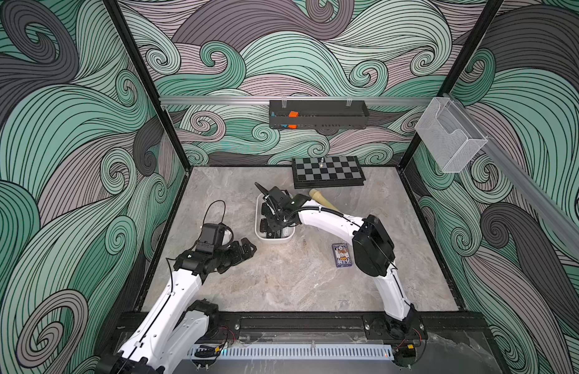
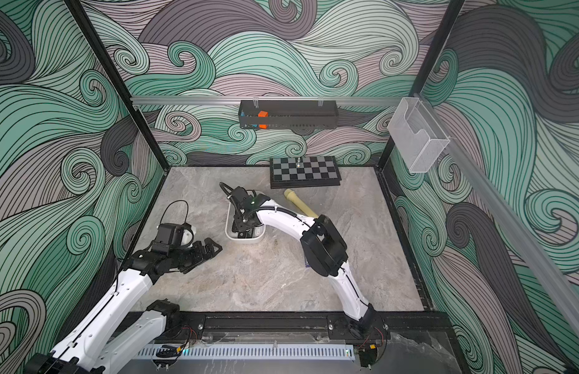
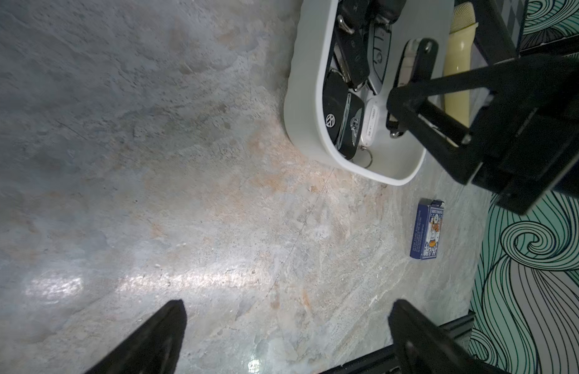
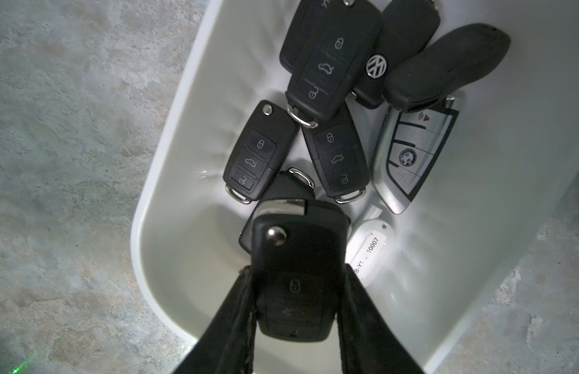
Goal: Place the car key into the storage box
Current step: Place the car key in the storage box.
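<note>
Left arm: the left gripper [image 1: 246, 251] hangs over bare tabletop at the 9 o'clock side of the marble surface. Its fingers [image 3: 158, 336] stand fully spread, hold nothing and touch nothing.

Centre: the storage box [image 1: 275, 240], a shallow white bin, sits just off table centre toward 11 o'clock. The right gripper [image 4: 297, 272] reaches into it from the 3 o'clock side. Its fingers [image 4: 236, 323] are clamped on the two long edges of a black car key [image 4: 294, 246], lock button facing the wrist camera.

- The held key is inside the box outline, at the box's 6 o'clock end.
- It overlies another black fob; whether the two touch cannot be told.
- More black fobs, a silver BMW fob [image 4: 411, 155] and a white tagged fob [image 4: 369, 249] lie on the box floor.

Right of the box: a cream flashlight [image 1: 323, 200] lies at its 1 o'clock. A blue playing-card pack [image 1: 340, 255] lies at its 4 o'clock, apart from the box.
</note>
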